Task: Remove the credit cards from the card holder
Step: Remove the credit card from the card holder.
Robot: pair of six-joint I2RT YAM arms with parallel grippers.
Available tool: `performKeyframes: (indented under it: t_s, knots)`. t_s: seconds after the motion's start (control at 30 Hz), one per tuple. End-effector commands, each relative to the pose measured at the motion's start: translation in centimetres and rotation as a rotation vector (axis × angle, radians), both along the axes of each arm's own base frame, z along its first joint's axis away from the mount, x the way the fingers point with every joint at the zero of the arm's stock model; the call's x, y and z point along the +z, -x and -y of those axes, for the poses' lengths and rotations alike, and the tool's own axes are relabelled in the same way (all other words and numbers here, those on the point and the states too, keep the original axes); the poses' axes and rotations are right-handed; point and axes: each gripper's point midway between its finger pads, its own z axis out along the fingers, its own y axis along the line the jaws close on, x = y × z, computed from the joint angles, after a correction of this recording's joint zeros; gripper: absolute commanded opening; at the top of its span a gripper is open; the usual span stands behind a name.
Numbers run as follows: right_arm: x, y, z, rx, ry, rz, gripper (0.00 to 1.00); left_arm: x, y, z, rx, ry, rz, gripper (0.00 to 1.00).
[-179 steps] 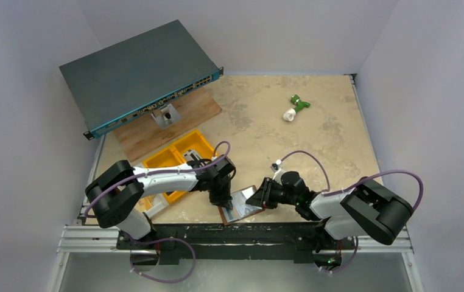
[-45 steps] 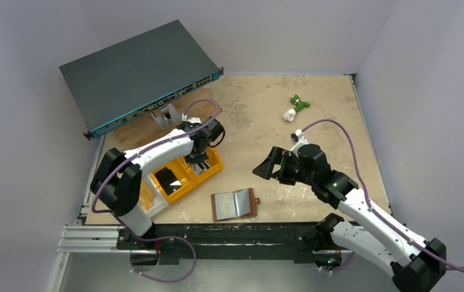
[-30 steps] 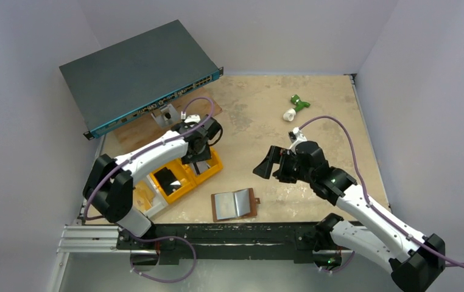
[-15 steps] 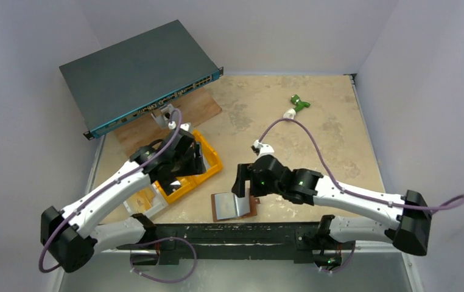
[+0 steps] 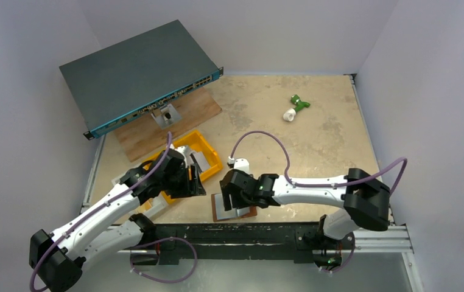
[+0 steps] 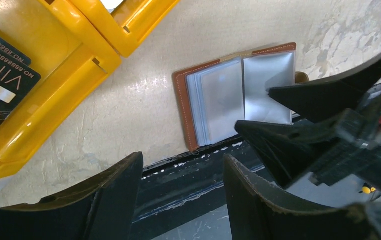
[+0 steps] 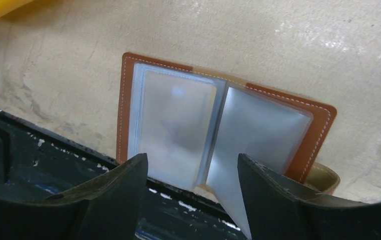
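Observation:
The card holder lies open at the table's near edge, brown leather round pale frosted sleeves. No credit card shows inside the left sleeve. My right gripper hovers low over the card holder, open, its fingers astride the spine. The right sleeve leaf stands up between them, gripped by neither. My left gripper is open and empty just left of the card holder, at the yellow bin's corner. Its view also shows the right gripper's black fingers.
A yellow compartment bin sits left of the card holder, with a black VIP card inside. A network switch and a wooden board are at the back left. A green-and-white object lies far right. The black rail borders the near edge.
The right arm swung in and down from mid-table onto the card holder, its jaws narrowing. The left arm pulled back from the bin's far side toward the near edge beside the card holder.

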Motion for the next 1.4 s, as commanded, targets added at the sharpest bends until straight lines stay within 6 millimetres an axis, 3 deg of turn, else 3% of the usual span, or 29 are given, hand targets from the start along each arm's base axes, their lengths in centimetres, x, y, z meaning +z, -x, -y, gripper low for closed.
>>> performKeyframes:
  t_s: [0.0,0.2,0.4,0.5,0.77,0.9,1.23,1.37]
  knots:
    - [0.9,-1.3,-2.5,-0.018,-0.049,0.050,0.65,0.8,-0.4,0.9,0.026,0.070,0.014,0.60]
    - [-1.0,-1.1,-3.5,-0.002,-0.013,0.035,0.65,0.0,-0.2,0.9,0.034,0.061,-0.013,0.59]
    - [-3.2,-1.1,-2.5,-0.028,0.076,0.014,0.59,-0.6,-0.3,1.4,0.028,0.064,-0.036,0.59]
    - [-4.3,-0.4,-1.9,-0.030,0.087,-0.021,0.49,-0.8,-0.5,1.8,0.019,0.070,-0.049,0.59]
    - [-4.4,0.6,-2.0,-0.001,-0.003,-0.040,0.19,-1.2,-0.4,3.0,-0.003,0.096,-0.077,0.54]
    - [-4.1,0.9,-2.5,0.024,-0.060,-0.048,0.12,-1.9,0.0,4.3,-0.028,0.100,-0.091,0.49]
    - [-3.2,0.6,-2.5,0.042,-0.186,-0.053,0.10,-5.3,-0.3,6.3,-0.044,0.013,-0.115,0.20]
    - [-2.5,0.6,-2.5,0.051,-0.227,-0.048,0.17,-6.8,-0.4,7.1,-0.048,-0.014,-0.125,0.13]
